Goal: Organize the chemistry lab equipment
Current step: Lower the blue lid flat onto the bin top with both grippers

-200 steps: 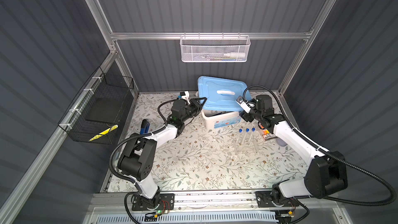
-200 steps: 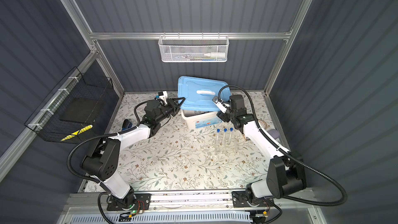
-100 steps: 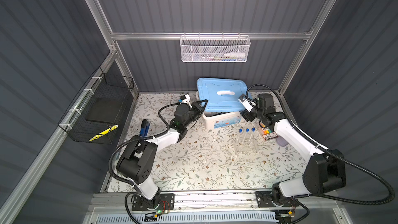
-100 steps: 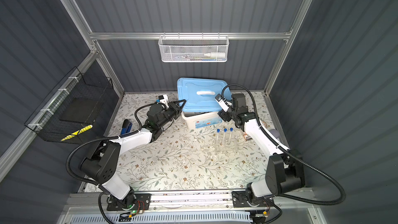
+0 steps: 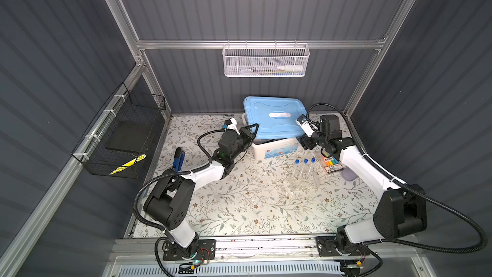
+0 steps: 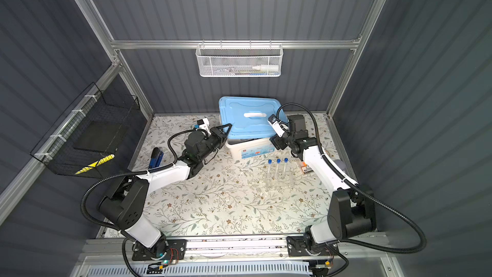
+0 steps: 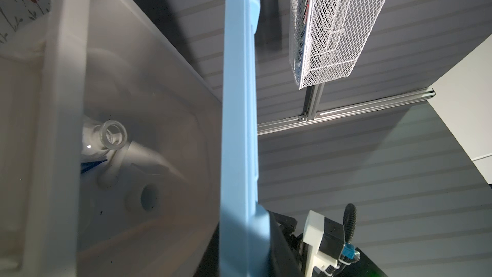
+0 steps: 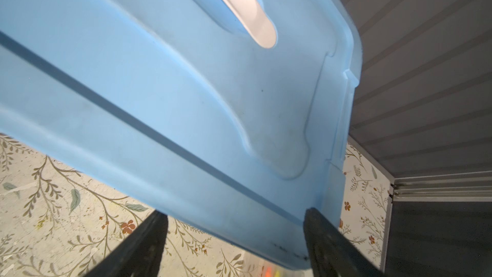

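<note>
The left tool [image 5: 254, 127] is seen closed narrowly on the left edge of the blue lid [image 5: 274, 126], which is held tilted above the white bin [image 5: 275, 151] at the back of the counter [image 5: 239, 209]. A dark gap is shown between the lid's front edge and the bin's rim in both top views. In the left wrist view the lid [image 7: 239, 102] is seen edge-on, with a dark finger [image 7: 279, 235] pressed against each side of it. The right tool [image 5: 302, 142] is placed at the lid's right front corner. In the right wrist view its fingers [image 8: 327, 235] are spread wide and nothing is clamped between them. One tip lies at the lid's rim [image 8: 186, 89], and the other is seen against the counter. Inside the bin [image 7: 64, 102] a small clear glass vessel [image 7: 111, 135] is found lying on its side, and only a pointed tip of the blue tweezers [image 7: 93, 165] is visible just beside it. Other pale shapes there cannot be made out. Three blue-capped test tubes [image 5: 303, 171] are stood upright in the clear rack [image 5: 303, 183] on the counter, in front of the bin and apart from it. A pack of highlighters [image 5: 331, 165] is seen under the right arm, and a dark blue stapler [image 5: 179, 157] lies near the counter's left edge.
</note>
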`<action>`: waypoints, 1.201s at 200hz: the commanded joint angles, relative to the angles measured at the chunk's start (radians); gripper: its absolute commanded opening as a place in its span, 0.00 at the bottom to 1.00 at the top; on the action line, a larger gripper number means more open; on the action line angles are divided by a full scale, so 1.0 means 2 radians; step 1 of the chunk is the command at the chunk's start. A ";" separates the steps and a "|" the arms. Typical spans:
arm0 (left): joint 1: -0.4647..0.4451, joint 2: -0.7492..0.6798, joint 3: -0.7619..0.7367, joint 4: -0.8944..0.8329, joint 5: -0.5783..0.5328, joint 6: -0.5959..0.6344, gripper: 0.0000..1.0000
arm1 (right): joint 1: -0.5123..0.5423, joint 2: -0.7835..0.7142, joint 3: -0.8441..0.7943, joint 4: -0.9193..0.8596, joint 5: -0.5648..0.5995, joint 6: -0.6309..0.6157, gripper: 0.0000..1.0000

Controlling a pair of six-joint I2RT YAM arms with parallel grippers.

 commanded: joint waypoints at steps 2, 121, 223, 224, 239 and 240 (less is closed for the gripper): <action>-0.005 -0.001 -0.010 0.021 -0.025 0.009 0.22 | -0.006 -0.021 0.004 -0.008 -0.032 0.025 0.83; -0.015 -0.011 -0.033 0.032 -0.060 0.003 0.22 | -0.075 -0.054 -0.002 -0.011 -0.100 0.153 0.85; -0.016 -0.033 -0.050 0.003 -0.070 0.011 0.23 | -0.121 0.037 0.040 -0.006 -0.170 0.267 0.81; -0.016 -0.033 -0.050 0.003 -0.070 0.011 0.23 | -0.121 0.038 0.041 -0.006 -0.171 0.269 0.81; -0.016 -0.035 -0.050 -0.007 -0.071 0.013 0.24 | -0.125 0.052 0.044 -0.001 -0.181 0.283 0.80; -0.016 -0.035 -0.050 -0.008 -0.071 0.014 0.24 | -0.125 0.053 0.044 -0.001 -0.181 0.284 0.80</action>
